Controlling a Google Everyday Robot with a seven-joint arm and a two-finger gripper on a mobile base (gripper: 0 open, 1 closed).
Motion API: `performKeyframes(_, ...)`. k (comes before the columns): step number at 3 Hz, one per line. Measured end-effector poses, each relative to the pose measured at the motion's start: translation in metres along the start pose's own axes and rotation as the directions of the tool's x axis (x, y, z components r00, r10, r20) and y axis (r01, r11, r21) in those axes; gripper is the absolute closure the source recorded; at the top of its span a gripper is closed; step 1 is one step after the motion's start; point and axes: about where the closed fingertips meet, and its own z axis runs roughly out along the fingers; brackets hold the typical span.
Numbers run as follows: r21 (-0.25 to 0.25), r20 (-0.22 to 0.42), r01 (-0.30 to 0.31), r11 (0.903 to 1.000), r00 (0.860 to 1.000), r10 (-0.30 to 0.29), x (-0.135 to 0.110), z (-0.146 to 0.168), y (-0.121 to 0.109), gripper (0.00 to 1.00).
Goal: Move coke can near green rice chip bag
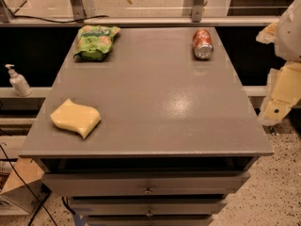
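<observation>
The coke can [202, 44] is red with a silver end and lies on its side at the far right corner of the grey table top [155, 102]. The green rice chip bag [96, 41] lies at the far left corner, about a table's width from the can. My gripper [277, 102] shows as cream-coloured parts beyond the table's right edge, below a white arm segment [291, 29]. It is level with the table's middle, nearer me than the can, and touches nothing.
A yellow wavy sponge [75, 118] lies at the near left of the table. Drawers [148, 185] sit below the top. A soap dispenser [19, 81] stands on a ledge to the left. A cardboard box [16, 187] is on the floor at lower left.
</observation>
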Motion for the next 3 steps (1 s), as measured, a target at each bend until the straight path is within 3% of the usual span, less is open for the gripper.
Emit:
performKeyframes(1,0.000,0.000,0.000,1.0000,1.000,0.000,0.000,0.000,0.000,0.00)
performKeyframes(2,0.027,0.060,-0.023,0.9994,0.998,0.022,-0.006,0.002,-0.012,0.00)
performKeyframes(3,0.056,0.157,-0.058,0.9967,0.986,0.048,-0.017,0.011,-0.041,0.00)
